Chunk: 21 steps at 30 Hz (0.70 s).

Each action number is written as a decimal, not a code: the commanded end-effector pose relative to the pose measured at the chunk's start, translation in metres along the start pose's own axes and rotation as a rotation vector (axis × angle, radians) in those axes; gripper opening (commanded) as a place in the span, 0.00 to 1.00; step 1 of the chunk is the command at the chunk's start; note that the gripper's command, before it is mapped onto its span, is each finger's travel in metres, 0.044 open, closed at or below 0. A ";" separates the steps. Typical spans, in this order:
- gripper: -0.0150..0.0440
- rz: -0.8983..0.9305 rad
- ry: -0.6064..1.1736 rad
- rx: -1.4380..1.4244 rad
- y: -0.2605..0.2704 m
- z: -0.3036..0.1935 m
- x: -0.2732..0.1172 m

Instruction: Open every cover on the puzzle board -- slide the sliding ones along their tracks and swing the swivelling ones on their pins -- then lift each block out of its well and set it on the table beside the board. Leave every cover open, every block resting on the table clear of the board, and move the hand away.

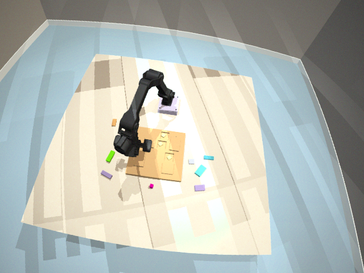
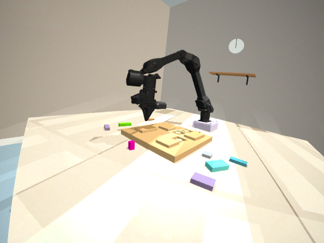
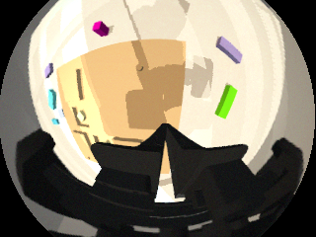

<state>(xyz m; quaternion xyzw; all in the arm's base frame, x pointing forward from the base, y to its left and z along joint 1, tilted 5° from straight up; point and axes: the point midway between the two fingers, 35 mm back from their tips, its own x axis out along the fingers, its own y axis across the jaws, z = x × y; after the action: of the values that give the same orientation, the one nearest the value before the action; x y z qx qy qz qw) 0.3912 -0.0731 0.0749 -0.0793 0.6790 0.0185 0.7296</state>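
The wooden puzzle board [image 1: 152, 173] [image 2: 146, 137] [image 3: 109, 74] lies flat. Raised covers [image 1: 167, 168] [image 2: 167, 142] sit on it. Three uncovered wells show pale floors, one well [image 1: 169, 157] beside the front-right cover; a pale yellow block sits in each of them. The arm hides part of the board's left side in the top view. A magenta block [image 1: 151, 186] [image 2: 131, 145] [image 3: 101, 29], a green block [image 1: 110, 156] [image 2: 125, 124] [image 3: 226, 102] and an orange block [image 1: 114, 122] [image 2: 151, 119] lie on the table off the board. My gripper [image 2: 146, 119] [image 3: 165, 126] is shut and empty, above the board's left part.
A purple block [image 1: 106, 174] [image 2: 107, 127] [image 3: 229, 49] lies left of the board. Right of it lie a grey block [image 1: 191, 161] [image 2: 206, 154], a cyan block [image 1: 200, 170] [image 2: 216, 165], a teal block [image 1: 209, 157] [image 2: 238, 161] and another purple block [image 1: 199, 187] [image 2: 203, 180].
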 end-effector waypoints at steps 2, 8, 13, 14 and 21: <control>0.25 0.007 0.007 -0.005 0.001 -0.001 0.008; 0.25 0.007 0.007 -0.005 0.002 -0.001 0.014; 0.25 0.007 0.007 -0.005 0.002 -0.002 0.019; 0.25 0.007 0.007 -0.005 0.002 -0.002 0.020; 0.25 0.007 0.007 -0.005 0.002 -0.002 0.027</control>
<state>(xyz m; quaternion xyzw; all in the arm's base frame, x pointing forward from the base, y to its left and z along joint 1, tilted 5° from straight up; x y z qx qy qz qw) 0.3918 -0.0743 0.0544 -0.0794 0.6791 0.0185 0.7295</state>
